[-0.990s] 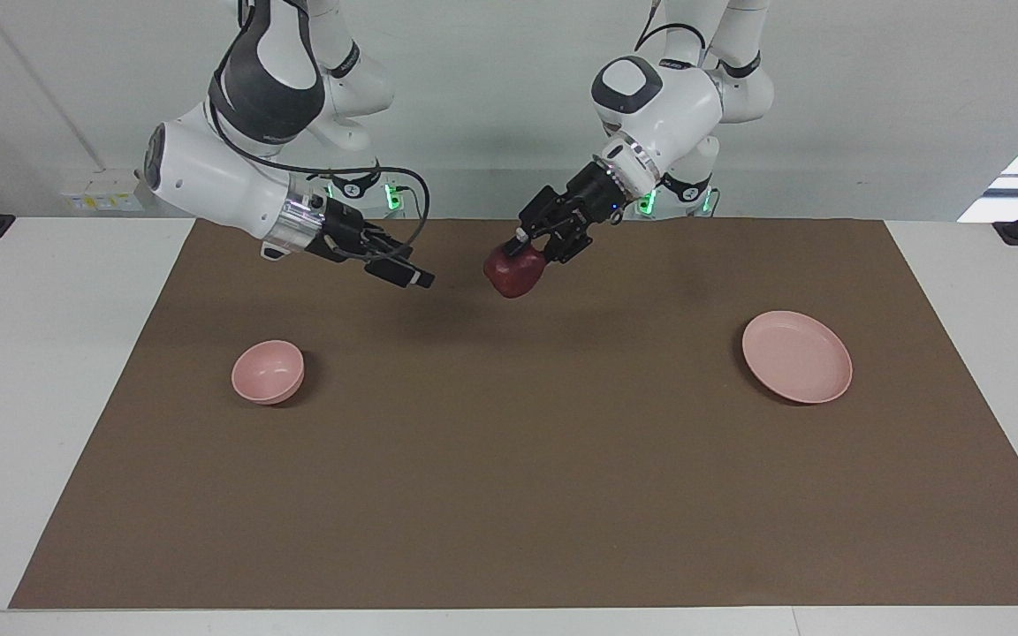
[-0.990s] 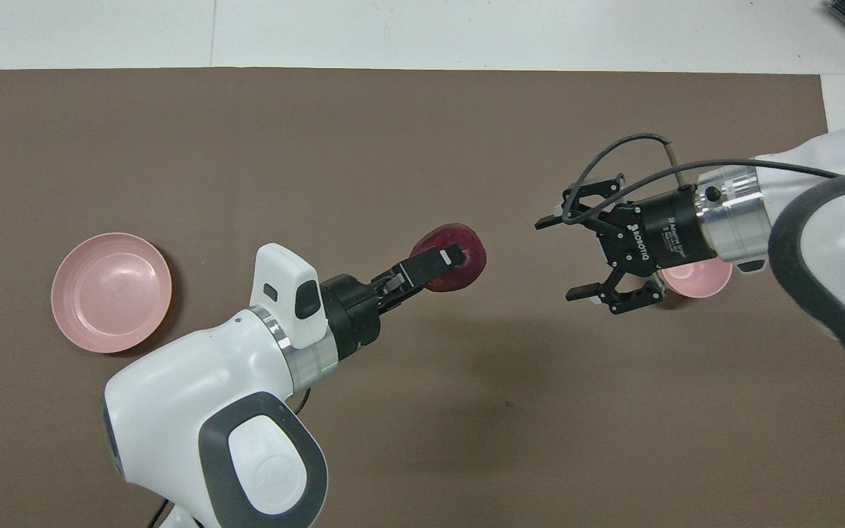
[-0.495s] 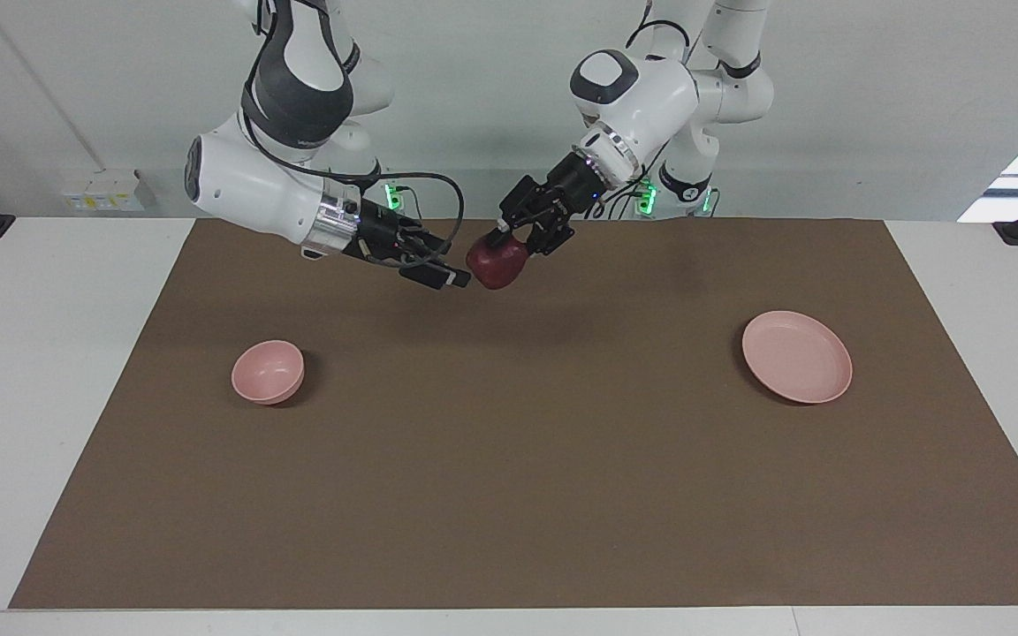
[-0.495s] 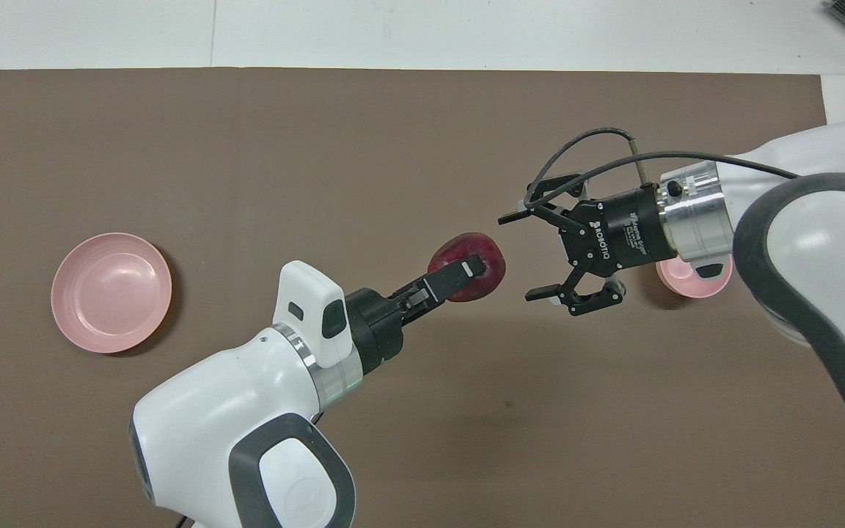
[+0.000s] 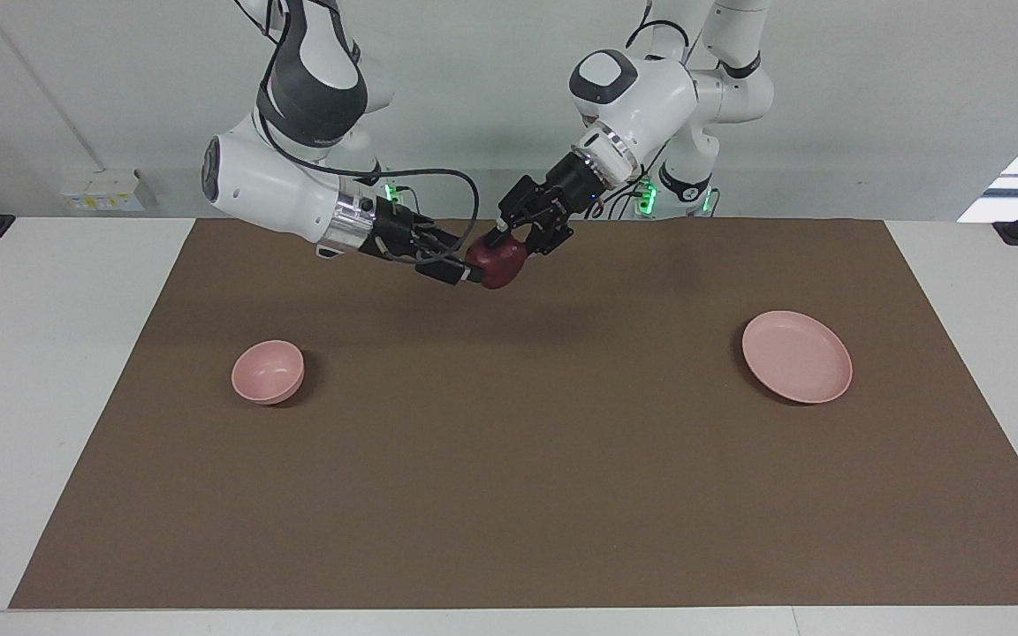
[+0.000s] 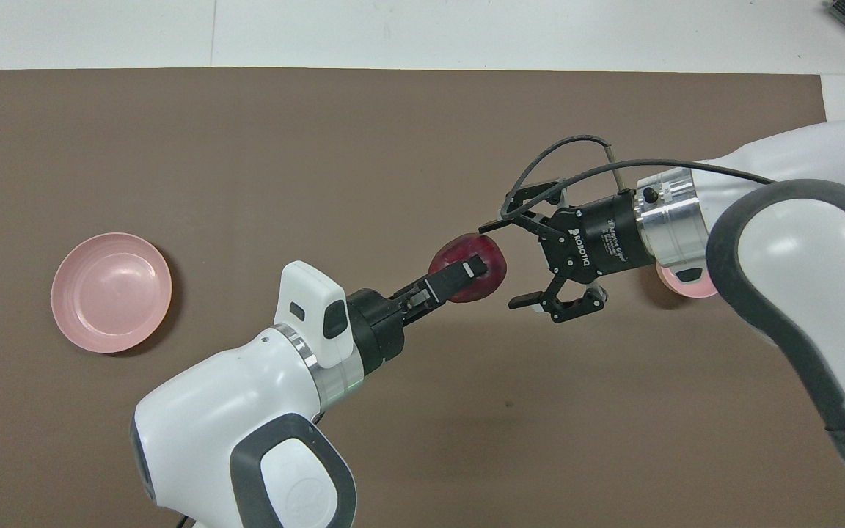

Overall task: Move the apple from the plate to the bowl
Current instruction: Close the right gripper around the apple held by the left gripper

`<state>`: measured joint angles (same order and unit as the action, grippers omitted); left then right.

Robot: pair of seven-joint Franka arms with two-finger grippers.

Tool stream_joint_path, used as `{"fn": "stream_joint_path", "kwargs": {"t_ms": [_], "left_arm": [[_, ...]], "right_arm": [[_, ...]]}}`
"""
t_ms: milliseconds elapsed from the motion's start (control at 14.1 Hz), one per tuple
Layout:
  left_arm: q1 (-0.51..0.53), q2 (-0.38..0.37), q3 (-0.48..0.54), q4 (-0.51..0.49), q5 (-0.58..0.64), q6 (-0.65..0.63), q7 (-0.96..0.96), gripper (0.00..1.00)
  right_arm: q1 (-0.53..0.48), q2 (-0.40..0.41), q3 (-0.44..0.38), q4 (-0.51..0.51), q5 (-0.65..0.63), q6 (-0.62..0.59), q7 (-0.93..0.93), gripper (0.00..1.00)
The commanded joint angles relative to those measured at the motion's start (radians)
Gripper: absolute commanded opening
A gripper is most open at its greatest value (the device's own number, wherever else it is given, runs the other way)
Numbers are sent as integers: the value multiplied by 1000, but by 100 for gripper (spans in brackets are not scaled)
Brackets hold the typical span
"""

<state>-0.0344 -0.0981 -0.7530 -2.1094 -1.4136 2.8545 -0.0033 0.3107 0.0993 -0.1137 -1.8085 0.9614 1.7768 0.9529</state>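
Observation:
The dark red apple [image 5: 498, 265] hangs in the air over the mat's middle, toward the robots' edge; it also shows in the overhead view [image 6: 475, 258]. My left gripper [image 5: 505, 251] is shut on the apple and also shows in the overhead view [image 6: 468, 270]. My right gripper [image 5: 459, 270] is open, its fingers spread right at the apple's side in the overhead view [image 6: 502, 265]. The pink plate [image 5: 797, 356] lies bare toward the left arm's end [image 6: 111, 292]. The pink bowl [image 5: 268, 372] stands toward the right arm's end, mostly hidden under the right arm in the overhead view [image 6: 689, 283].
A brown mat [image 5: 509, 495] covers most of the white table [image 5: 49, 353]. Both arms lean in over the mat's strip nearest the robots.
The right gripper has moved toward the apple, from well apart to right beside it. The left gripper carried the apple a little toward the right arm's end, then stopped.

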Motion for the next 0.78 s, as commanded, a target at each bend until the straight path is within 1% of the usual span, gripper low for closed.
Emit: {"fn": "stream_joint_path", "kwargs": {"t_ms": [0, 212, 707], "left_arm": [[-4, 11, -6, 22, -18, 23, 2, 0], [-4, 11, -6, 20, -18, 19, 5, 0], [-4, 11, -6, 20, -18, 19, 3, 0]], "right_arm": [[13, 10, 5, 9, 25, 18, 23, 100], [11, 10, 5, 9, 25, 12, 23, 100], [30, 25, 6, 11, 25, 53, 21, 100]]}}
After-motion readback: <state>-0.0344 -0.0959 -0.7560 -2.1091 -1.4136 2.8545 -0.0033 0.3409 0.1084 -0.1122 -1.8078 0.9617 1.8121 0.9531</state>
